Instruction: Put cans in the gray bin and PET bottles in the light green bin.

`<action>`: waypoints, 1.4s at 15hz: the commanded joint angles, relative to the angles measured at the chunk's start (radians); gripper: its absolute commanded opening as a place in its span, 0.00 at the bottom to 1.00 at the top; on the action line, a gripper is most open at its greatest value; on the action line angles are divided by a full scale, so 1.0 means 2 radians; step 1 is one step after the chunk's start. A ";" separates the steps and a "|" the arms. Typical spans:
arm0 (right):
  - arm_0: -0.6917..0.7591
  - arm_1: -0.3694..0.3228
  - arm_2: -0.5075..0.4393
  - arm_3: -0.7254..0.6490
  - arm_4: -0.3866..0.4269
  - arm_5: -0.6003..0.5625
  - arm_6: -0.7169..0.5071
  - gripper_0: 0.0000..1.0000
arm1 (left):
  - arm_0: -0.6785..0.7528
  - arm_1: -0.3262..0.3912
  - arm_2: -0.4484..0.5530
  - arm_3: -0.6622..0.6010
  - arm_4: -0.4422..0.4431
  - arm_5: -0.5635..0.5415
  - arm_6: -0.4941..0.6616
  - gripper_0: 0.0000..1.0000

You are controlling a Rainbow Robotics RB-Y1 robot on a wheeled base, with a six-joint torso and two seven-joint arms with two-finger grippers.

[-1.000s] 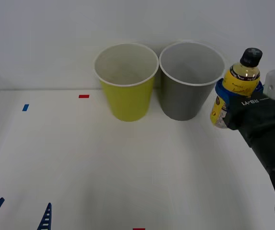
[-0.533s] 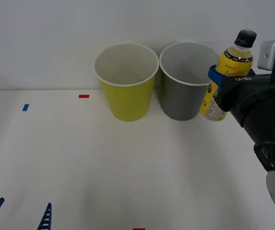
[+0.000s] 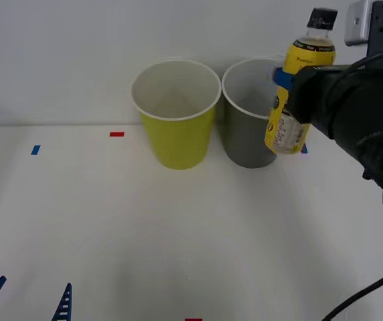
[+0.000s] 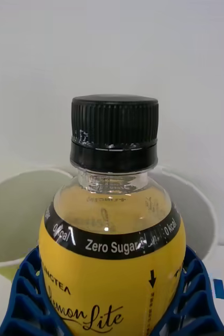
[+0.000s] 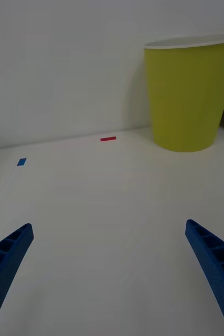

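- The right gripper (image 3: 286,100) is raised above the worktop (image 3: 178,227), its blue ribbed fingers (image 4: 22,299) clamped on the body of the PET bottle (image 3: 298,87), around the yellow label below the shoulder.
- The bottle is clear of the worktop, tilted slightly, cap uppermost — in the front view it overlaps the right side of the gray bin (image 3: 251,134), at about rim height.
- The light green bin (image 3: 176,114) stands just left of the gray bin, upright; no contents are visible in it.
- Handling judgement: the bottle is small and looks empty, so light for its size. The wall is thin plastic and likely to give under pressure; the glossy label looks slippery.
- Grip judgement: a mid-body hold on the label band, as taken here, is sound — the neck below the black cap is narrow and offers less purchase.
- Risk: released over the nearer bin, the bottle would be wrongly sorted.
- The left gripper (image 5: 109,273) is parked low over the near-left worktop, fingers apart and holding nothing.
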 commanded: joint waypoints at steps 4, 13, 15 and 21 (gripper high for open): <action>-0.137 0.017 0.024 0.010 -0.011 0.011 -0.004 0.00 | 0.000 0.000 0.000 0.000 0.000 0.000 0.000 1.00; -0.229 0.035 0.075 0.211 -0.008 -0.107 -0.025 0.00 | 0.000 0.000 0.000 0.000 0.000 0.000 0.000 1.00; -0.230 0.038 0.084 0.262 -0.008 -0.170 -0.029 0.00 | 0.000 0.000 0.000 0.000 0.000 0.000 0.000 1.00; -0.253 0.041 0.106 0.405 -0.007 -0.323 -0.034 0.00 | 0.000 0.000 0.000 0.000 0.000 0.000 0.000 1.00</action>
